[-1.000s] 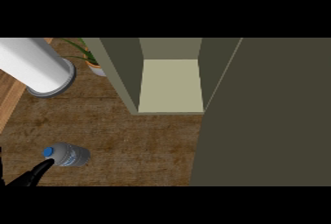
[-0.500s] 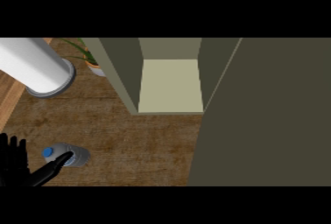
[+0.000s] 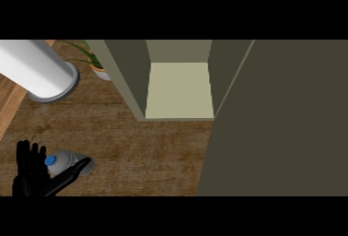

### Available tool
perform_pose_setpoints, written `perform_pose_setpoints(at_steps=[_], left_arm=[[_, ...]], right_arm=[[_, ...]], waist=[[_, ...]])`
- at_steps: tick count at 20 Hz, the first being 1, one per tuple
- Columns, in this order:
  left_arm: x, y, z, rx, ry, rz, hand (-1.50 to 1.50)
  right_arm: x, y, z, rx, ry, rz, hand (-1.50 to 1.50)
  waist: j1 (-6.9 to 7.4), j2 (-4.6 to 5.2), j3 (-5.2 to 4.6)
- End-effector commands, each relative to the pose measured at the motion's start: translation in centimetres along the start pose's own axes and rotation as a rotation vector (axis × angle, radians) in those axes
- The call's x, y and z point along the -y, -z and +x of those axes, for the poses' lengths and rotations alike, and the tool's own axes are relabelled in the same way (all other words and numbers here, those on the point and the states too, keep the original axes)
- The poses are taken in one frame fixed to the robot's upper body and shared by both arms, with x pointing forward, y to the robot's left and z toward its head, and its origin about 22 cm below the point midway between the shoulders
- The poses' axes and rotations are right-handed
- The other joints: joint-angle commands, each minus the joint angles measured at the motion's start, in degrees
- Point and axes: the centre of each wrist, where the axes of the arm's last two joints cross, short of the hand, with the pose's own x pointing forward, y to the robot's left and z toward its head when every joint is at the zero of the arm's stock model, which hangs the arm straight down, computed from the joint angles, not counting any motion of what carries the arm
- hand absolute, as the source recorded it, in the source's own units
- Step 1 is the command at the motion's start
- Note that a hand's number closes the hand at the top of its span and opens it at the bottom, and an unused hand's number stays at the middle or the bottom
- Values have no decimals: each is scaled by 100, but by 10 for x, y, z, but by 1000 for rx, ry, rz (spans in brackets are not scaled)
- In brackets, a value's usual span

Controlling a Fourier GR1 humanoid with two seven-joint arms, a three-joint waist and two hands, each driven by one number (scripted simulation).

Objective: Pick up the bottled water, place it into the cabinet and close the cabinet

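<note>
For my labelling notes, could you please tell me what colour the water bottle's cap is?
Blue; the bottle cap shows best in the head view.

i'm counting one bottled water [image 3: 66, 162] on the counter [image 3: 142, 152], standing at the near left, with one blue cap [image 3: 50, 160] showing on it. i'm seeing one black hand [image 3: 32, 177] in view, at the near left edge; it is the left one, and it is the only hand i'm picking up. i'm counting one cabinet [image 3: 178, 87], sitting far and centre, with one open compartment, and one cabinet door [image 3: 285, 115] filling the right side. i'm also seeing one white cylinder [image 3: 37, 69] at the far left and one potted plant [image 3: 94, 64] just to its right, beside the cabinet.
</note>
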Motion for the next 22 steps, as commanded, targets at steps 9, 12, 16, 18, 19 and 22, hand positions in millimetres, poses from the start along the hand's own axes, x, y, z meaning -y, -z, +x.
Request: perform_pose_setpoints(at_steps=[9,12,16,18,19,22], left_arm=[[5,6,-52,-8,11,51,-150],[16,-4,-69,-19,13,60,-150],[0,-15,-81,-11,-2,58,-150],[12,1,-85,1,-35,62,-150],[8,-13,-76,-14,-45,44,-150],[-1,-9,-86,21,-73,49,-150]], right_arm=[[4,-16,19,66,-75,-23,-150],[4,-7,20,67,-85,-2,-150],[16,-9,35,72,-89,-23,-150],[-5,-7,16,61,-64,-28,-150],[-5,-19,18,42,-58,-19,-150],[1,-13,22,79,-57,-16,-150]], waist=[[-18,4,2],[-3,9,-3],[11,7,-2],[0,6,-2],[7,-6,3],[1,1,0]])
